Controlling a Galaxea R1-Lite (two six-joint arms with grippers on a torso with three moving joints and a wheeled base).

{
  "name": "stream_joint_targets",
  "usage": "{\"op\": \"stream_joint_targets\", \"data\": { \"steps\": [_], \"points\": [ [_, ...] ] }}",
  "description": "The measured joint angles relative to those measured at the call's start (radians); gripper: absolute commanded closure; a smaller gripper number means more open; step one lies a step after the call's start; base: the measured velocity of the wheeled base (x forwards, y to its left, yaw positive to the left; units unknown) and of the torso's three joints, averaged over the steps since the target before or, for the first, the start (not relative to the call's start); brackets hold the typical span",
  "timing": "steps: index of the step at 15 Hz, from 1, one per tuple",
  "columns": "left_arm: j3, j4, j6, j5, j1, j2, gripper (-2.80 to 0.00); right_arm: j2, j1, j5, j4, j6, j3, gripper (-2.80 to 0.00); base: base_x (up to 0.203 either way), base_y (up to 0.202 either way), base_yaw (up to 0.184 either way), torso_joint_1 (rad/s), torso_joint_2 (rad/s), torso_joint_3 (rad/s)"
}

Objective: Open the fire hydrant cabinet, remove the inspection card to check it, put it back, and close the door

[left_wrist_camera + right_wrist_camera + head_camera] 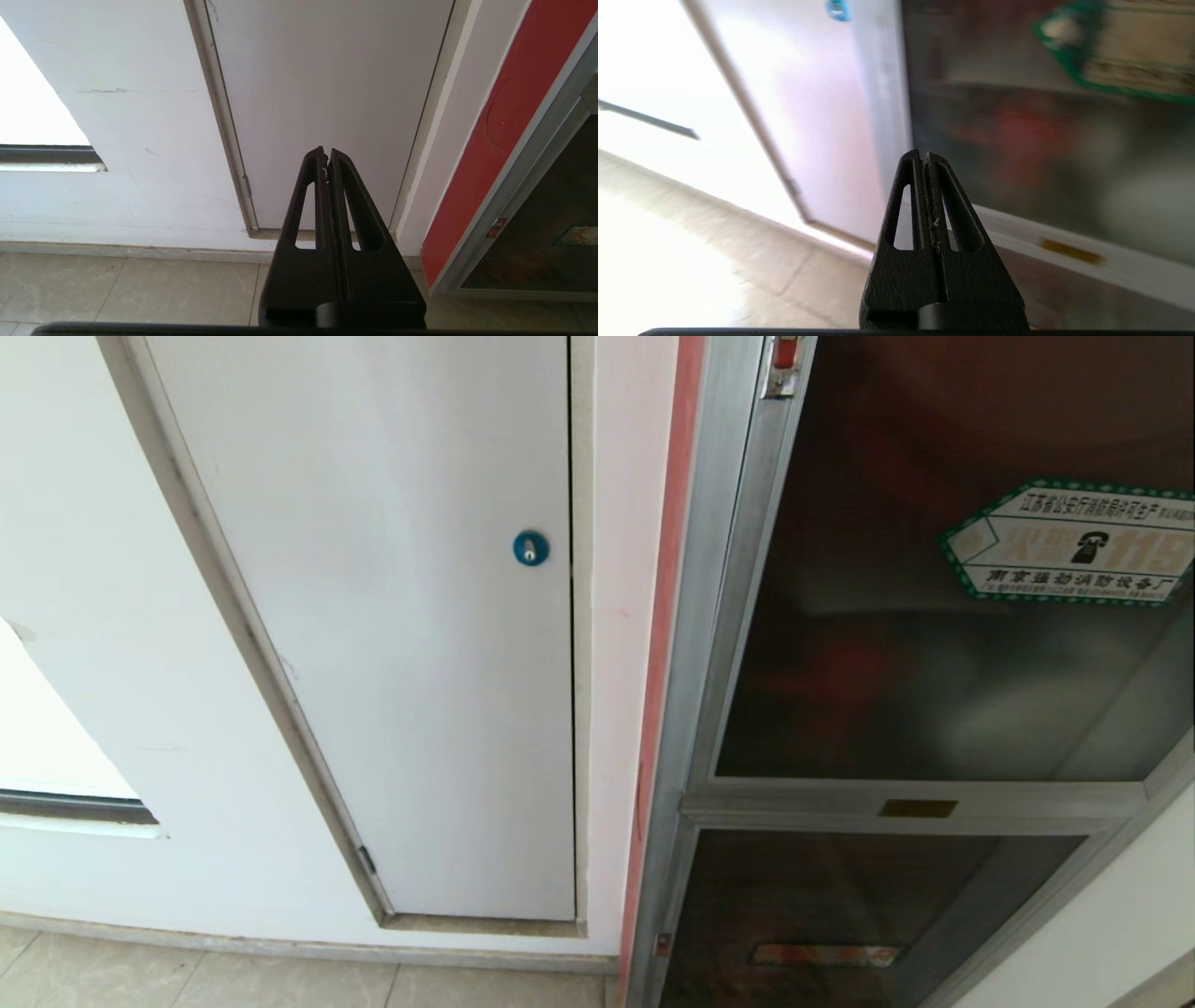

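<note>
The fire hydrant cabinet (709, 728) is standing on the right side of the head view, its silver aluminium frame running from top to floor beside a narrow red strip (667, 616). The door (934, 644) is sitting shut in that frame, its dark glass letting only dim red and pale shapes show through, so the inspection card is not showing anywhere. Judging from this, the task is only beginning: nothing is opened yet, and pulling the door, taking the card out, checking it, returning it and closing up are all still waiting. The red latch (785, 353) is sitting at the top of the frame, untouched.

On the glass a green-bordered hexagonal sticker (1074, 543) is carrying a black telephone symbol, the pale digits 119 and lines of Chinese print, the lowest reading 南京强劲消防设备厂. A small brass plate (918, 808) on the crossbar and an orange-red strip (825, 954) on the lower glass panel are too small to read.

The right gripper (923, 156) is facing the cabinet's frame edge and glass, well apart from them, its fingers pressed together and gripping nothing. The left gripper (326, 153) is idling with fingers likewise pressed together, pointing at the white panel (392, 616) with the blue round lock (530, 548), left of the cabinet.
</note>
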Motion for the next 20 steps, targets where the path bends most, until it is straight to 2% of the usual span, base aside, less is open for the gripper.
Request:
{"op": "stream_joint_targets", "data": {
  "steps": [5, 9, 20],
  "points": [
    [0.000, 0.000, 0.000, 0.000, 0.000, 0.000, 0.00, 0.217, 0.169, 0.006, 0.005, 0.009, -0.213, 0.00, 0.000, 0.000, 0.000, 0.000, 0.00, 0.000],
    [0.000, 0.000, 0.000, 0.000, 0.000, 0.000, 0.00, 0.360, 0.260, 0.006, 0.005, 0.011, -0.344, 0.00, 0.000, 0.000, 0.000, 0.000, 0.00, 0.000],
    [0.000, 0.000, 0.000, 0.000, 0.000, 0.000, 0.00, 0.697, 0.289, 0.003, 0.003, 0.006, -0.756, 0.00, 0.000, 0.000, 0.000, 0.000, 0.00, 0.000]
  ]
}}
